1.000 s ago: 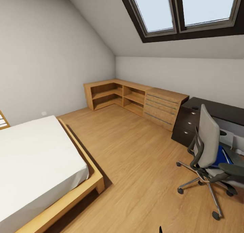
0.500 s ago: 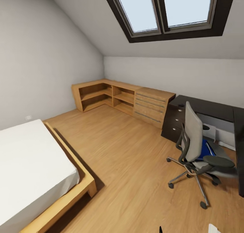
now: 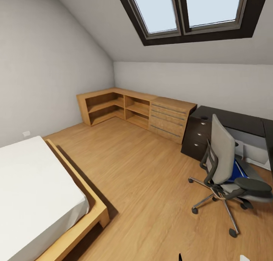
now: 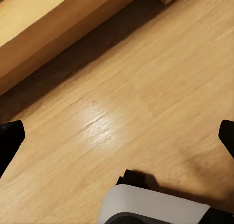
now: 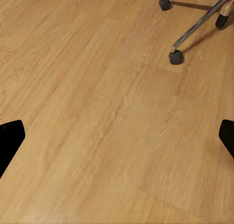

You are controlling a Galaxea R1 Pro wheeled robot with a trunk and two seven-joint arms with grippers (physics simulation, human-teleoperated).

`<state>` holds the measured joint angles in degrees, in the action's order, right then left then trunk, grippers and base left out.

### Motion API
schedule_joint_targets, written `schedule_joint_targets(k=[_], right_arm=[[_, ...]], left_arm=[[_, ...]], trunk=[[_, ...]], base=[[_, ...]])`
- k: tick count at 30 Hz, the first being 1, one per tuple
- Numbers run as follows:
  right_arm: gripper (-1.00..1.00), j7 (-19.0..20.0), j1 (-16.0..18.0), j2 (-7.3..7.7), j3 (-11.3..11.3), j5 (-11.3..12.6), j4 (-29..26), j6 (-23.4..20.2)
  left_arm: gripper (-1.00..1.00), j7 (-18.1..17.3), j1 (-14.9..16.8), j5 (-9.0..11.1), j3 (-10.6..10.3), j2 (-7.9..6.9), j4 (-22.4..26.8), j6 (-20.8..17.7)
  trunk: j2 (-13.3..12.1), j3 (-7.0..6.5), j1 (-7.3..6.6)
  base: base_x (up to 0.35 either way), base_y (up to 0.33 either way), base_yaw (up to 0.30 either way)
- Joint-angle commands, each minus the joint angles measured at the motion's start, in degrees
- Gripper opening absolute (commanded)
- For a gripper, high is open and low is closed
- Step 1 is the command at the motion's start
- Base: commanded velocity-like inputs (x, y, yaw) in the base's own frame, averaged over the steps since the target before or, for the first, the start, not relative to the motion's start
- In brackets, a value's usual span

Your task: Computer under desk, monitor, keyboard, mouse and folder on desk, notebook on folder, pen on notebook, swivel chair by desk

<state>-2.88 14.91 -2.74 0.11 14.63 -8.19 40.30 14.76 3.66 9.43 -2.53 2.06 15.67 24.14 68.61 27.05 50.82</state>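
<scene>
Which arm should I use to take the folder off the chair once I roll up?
Likely right: the swivel chair with the blue folder stands on the robot's right, its casters before the right gripper.

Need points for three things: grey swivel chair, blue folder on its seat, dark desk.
Grey swivel chair [image 3: 223, 154], head view, on the backrest.
Blue folder [image 3: 239, 169], head view, on its cover, lying on the chair's seat.
Dark desk [image 3: 242, 121], head view, on a bare stretch of the top.

Head camera looks down across the room; both wrist cameras face the floor [image 5: 97, 112] closely, perhaps sharing it.
</scene>
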Motion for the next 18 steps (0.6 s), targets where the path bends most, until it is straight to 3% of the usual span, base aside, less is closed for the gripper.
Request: schedule_joint_targets(k=[1,7,12,18], right_arm=[[1.00,-0.3,0.0,-0.01,0.1,-0.1,0.0,0.1],[1.00,-0.3,0.0,-0.06,0.0,-0.1,0.1,0.1],[1.00,-0.5,0.0,0.01,-0.1,0.0,0.2,0.0],[1.00,-0.5,0.0,0.01,0.0,0.0,0.2,0.0]], left_arm=[[1.00,0.2,0.0,0.4,-0.3,-0.02,0.0,0.2],[1.00,0.2,0.0,0.3,-0.3,0.12,0.0,0.3],[1.00,0.2,0.0,0.5,-0.3,1.34,0.1,0.4],[1.00,0.3,0.0,0.6,-0.1,1.65,0.1,0.3]], trunk=[[0.0,0.06,0.00],[0.0,-0.01,0.00],[0.0,-0.19,0.00],[0.0,-0.31,0.00]], base=[[0.006,0.004,-0.001],[0.001,0.001,-0.042],[0.000,0.000,-0.246],[0.064,0.000,-0.282]])
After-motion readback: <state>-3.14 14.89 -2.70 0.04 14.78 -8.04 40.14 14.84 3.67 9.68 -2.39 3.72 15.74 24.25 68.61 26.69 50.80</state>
